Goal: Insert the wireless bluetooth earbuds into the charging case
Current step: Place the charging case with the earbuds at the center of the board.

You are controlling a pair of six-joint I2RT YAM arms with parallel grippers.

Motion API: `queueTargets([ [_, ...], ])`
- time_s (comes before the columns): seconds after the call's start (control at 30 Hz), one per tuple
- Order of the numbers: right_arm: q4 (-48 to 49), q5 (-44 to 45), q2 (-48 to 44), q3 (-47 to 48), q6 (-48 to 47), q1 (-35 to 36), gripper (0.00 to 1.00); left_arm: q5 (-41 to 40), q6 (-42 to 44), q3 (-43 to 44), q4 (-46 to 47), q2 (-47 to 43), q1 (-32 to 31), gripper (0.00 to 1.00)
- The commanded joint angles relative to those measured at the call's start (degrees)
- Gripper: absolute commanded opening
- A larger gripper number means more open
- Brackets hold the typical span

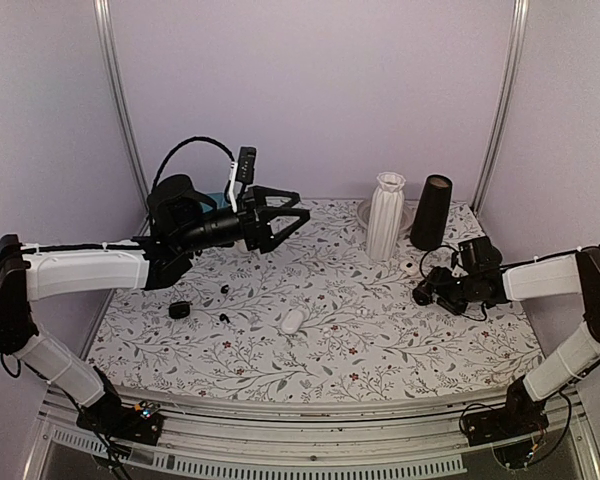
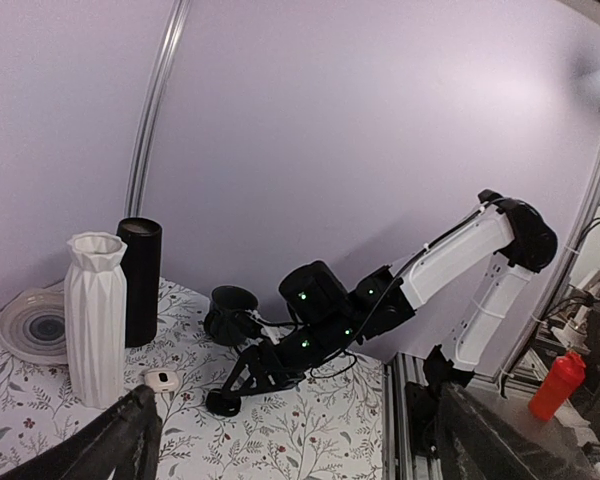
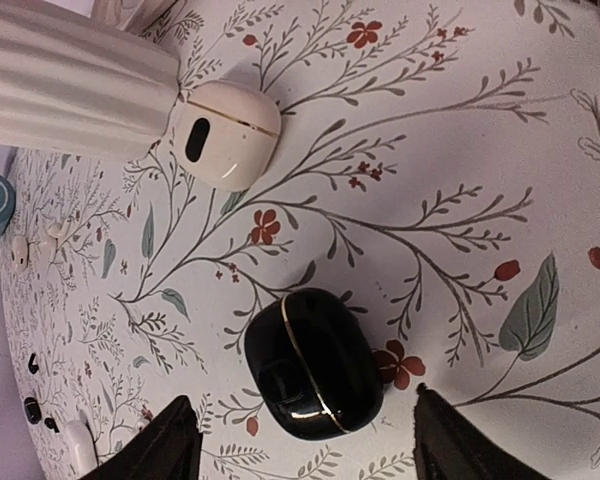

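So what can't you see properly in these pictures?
- Inside the black case: lid shut in the right wrist view, hiding any contents.
- Same case, top view: lost under the right gripper.
- The earbuds: specks in the top view, too small for detail.
- The left gripper: its fingers are blurred and cut by the left wrist view's bottom edge.

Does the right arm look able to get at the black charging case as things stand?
Probably yes. The black case lies bare on the table between the fingers of the open right gripper, with gaps on both sides. The white case and white vase sit well clear.
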Motion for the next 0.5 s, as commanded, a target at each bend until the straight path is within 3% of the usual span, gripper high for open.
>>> queueTargets([
  [0.0,-2.83,1.98,-3.81,0.92,-1.79,-0.16,0.79,-0.15,0.17,-0.43,0.04,-0.4,0.69,0.96],
  [0.23,-4.16,1.54,-9.41,1.69,-5.57,0.98,0.99,-0.29,0.27,-0.7,0.11,-0.32,0.74,0.96],
  [0.47,-3.41,3.5,-15.57,4.48,-9.27,7.43,0.99,-0.34,0.34,-1.06,0.41,-0.16,0.73,0.96],
])
